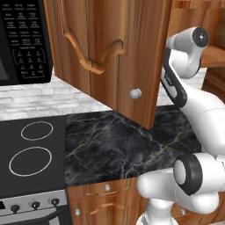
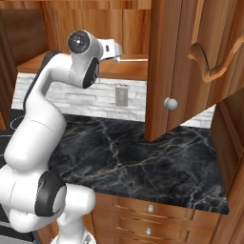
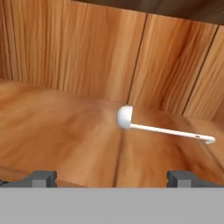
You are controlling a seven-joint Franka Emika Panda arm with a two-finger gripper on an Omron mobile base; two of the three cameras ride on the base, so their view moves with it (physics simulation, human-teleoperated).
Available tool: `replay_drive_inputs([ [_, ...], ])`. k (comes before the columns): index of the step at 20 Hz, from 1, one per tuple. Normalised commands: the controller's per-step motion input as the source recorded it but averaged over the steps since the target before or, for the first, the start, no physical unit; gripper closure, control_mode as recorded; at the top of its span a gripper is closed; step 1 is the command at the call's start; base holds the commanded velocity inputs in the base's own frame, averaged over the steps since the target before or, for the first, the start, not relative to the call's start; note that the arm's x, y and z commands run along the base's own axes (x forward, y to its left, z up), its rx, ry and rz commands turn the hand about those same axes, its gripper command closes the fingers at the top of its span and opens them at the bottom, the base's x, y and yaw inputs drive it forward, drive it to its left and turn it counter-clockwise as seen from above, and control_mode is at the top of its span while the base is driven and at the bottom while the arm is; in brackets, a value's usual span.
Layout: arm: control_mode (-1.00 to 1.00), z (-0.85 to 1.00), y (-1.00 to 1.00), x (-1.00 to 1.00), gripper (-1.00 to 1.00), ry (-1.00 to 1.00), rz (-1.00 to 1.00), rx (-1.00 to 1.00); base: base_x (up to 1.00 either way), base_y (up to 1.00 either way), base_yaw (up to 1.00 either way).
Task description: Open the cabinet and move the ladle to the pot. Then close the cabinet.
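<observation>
The cabinet door (image 1: 110, 44) hangs swung open over the counter, its round silver knob (image 1: 135, 93) facing me; the right base view also has the door (image 2: 190, 62). Inside, a white ladle (image 3: 131, 121) lies flat on the wooden shelf (image 3: 57, 131), bowl toward the middle, handle running right. My gripper (image 3: 112, 177) is open, its fingertips (image 3: 41, 177) wide apart just short of the ladle, touching nothing. The arm's hand (image 2: 110, 49) reaches in above the shelf (image 2: 119, 70). The pot is out of view.
A black marble counter (image 1: 123, 145) lies under the open door. A black cooktop (image 1: 35, 149) with ring burners is to its left, a black microwave (image 1: 22, 39) above that. Drawer fronts (image 2: 150, 208) line the counter's front. A wall outlet (image 2: 121, 96) sits on the white brick backsplash.
</observation>
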Motion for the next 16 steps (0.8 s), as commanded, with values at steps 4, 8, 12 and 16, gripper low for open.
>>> replay_drive_inputs([
  [4, -1.00, -0.01, 0.00, 0.35, -1.00, 0.01, 0.00, 0.03, 0.00, 0.00, 0.00],
  [8, -1.00, 0.00, 0.00, 0.32, -1.00, 0.05, 0.00, 0.04, 0.00, 0.00, 0.00],
  [12, -1.00, -0.04, 0.00, 0.37, -1.00, 0.09, 0.00, 0.02, 0.00, 0.00, 0.00],
  [16, -1.00, -0.03, 0.00, 0.36, -1.00, 0.05, 0.00, 0.00, 0.00, 0.00, 0.00],
])
